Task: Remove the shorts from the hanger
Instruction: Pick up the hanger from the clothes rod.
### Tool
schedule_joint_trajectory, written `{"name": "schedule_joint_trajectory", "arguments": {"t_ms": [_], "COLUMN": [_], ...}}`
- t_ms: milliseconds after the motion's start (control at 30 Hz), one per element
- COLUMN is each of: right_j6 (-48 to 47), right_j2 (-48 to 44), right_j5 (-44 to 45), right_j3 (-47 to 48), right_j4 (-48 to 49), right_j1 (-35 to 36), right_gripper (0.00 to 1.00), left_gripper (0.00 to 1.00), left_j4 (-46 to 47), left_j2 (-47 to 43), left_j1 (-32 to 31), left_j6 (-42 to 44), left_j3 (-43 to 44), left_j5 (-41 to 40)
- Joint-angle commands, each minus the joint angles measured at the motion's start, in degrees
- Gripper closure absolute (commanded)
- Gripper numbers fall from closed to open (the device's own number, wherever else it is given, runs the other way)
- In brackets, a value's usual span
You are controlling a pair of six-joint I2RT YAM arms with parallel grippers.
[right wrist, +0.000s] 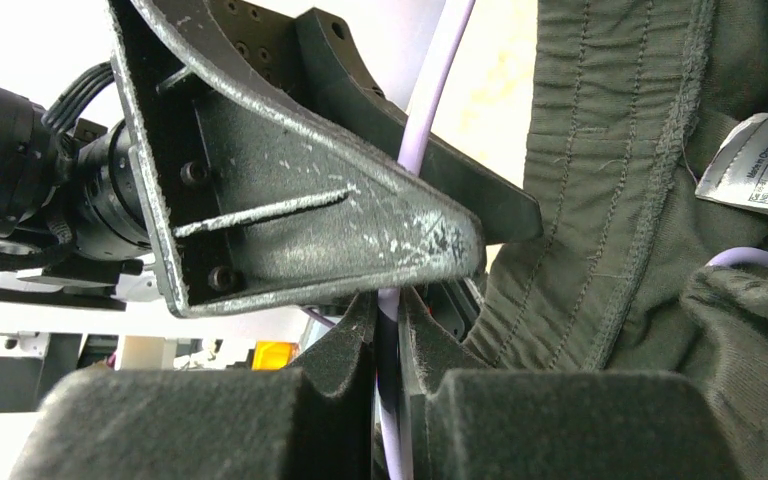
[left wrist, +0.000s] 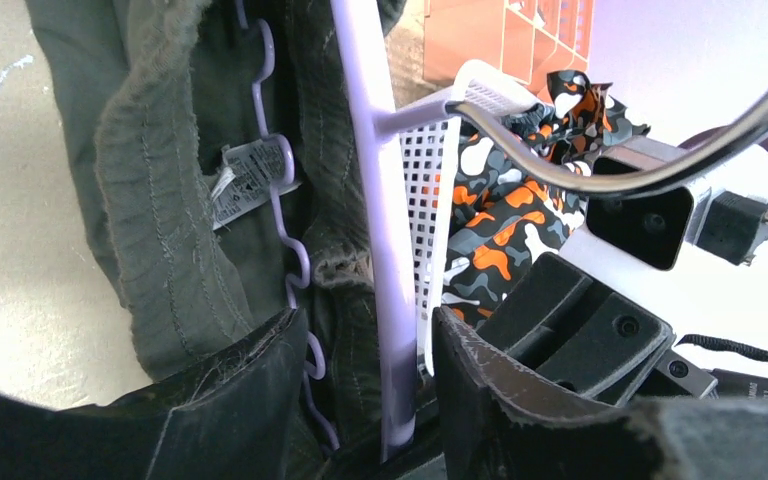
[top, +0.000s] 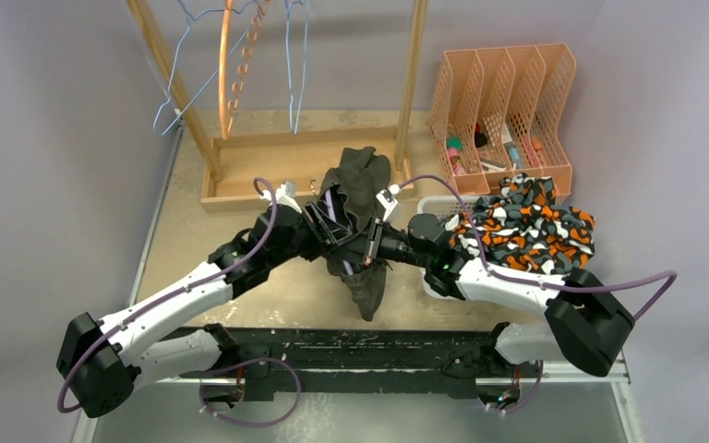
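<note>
So, working across from the left: the left pincer (left wrist: 365, 345) comes at the hanger (left wrist: 368, 150) from its left side. It sits about half-open, one finger on either side of the lilac bar. It doesn't look clamped on anything, and I can't tell whether its left finger is brushing fabric.

The olive-green shorts (left wrist: 150, 200) are bunched over the hanger. In the left wrist view most of the cloth is on the hanger's left side, with the waistband and care label right against its notched edge. From above, the hanger's long axis runs front to back, away from the arm bases. The shorts drape along that same line and spill past both ends of the hanger over the worktop (top: 185, 221).

On the hanger's right side, the right pincer (right wrist: 388, 310) is squeezed tight on the lilac bar, so that's the anchor.

Further right of the hanger, the camo shorts (top: 526, 226) lie heaped in the white basket (left wrist: 425, 190), not on any hanger.

My read: what matters is that the fabric sits just left of the bar the left pincer straddles. That arm is the free one and the one nearer the waistband. I'd guess it has to close on the bar and hold the hanger, so the right pincer can let go.
</note>
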Motion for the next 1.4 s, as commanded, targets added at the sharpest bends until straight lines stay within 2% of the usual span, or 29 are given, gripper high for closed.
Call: {"name": "schedule_joint_trajectory", "arguments": {"t_ms": [0,133,267,300,500,633,733,767,900,1067,1133,1233,1367], "right_j6": [-1.47,-1.59,-2.04,-2.29,-4.59,-4.78,-4.34,-4.15,-4.27,-3.43,-4.08,-6.85,-9.98], "right_j2": [-0.91,-1.08,-1.19,-1.21,-0.95,-0.47,0.43,0.54,0.46,-2.6,-4.67,-8.53,-12.86], "right_j5": [-0.69,-0.82,-1.14,-1.3,-1.03,-0.65,-0.18,-0.01,-0.07,-0.01,0.9,4.46,13.22], "right_j3": [2.93,2.48,2.54,2.67,4.68,5.63,6.45,6.43,6.16,3.82,4.13,6.47,9.97], "right_j4": [5.11,4.94,4.86,4.7,1.55,1.61,1.44,1.51,0.34,0.84,-1.14,-9.41,-25.12], "right_j1": [0.74,0.86,0.97,1.05,1.78,1.89,1.96,1.94,2.06,2.07,2.07,2.04,2.02], "right_gripper": [1.0,1.0,1.0,1.0,1.0,1.0,1.0,1.0,1.0,0.75,0.59,0.52,0.5], "left_gripper": [0.54,0.58,0.76,0.77,0.77,0.71,0.75,0.77,0.98,1.0,1.0,1.0,1.0], "left_j4": [1.23,0.79,0.86,0.94,1.41,1.24,0.66,0.39,-1.72,-4.25,-5.52,-6.53,-6.16], "left_j2": [-1.51,-1.49,-0.96,-0.92,-0.11,0.48,-0.23,-0.69,-1.89,-2.65,-2.58,-2.85,-3.94], "left_j1": [-0.24,-0.24,-0.26,-0.24,-0.25,-0.35,-0.4,-0.36,-0.33,-0.34,-0.35,-0.33,-0.4], "left_j6": [1.08,1.28,1.73,1.79,2.38,2.95,2.96,2.95,3.84,5.8,7.33,9.21,9.94], "left_j3": [2.71,3.03,3.03,3.03,3.31,3.17,3.0,3.0,3.61,4.97,6.19,7.56,8.55], "left_j5": [-3.33,-3.96,-3.56,-3.43,-2.35,-1.62,-3.01,-3.55,-5.46,-7.32,-7.68,-8.26,-8.74]}}
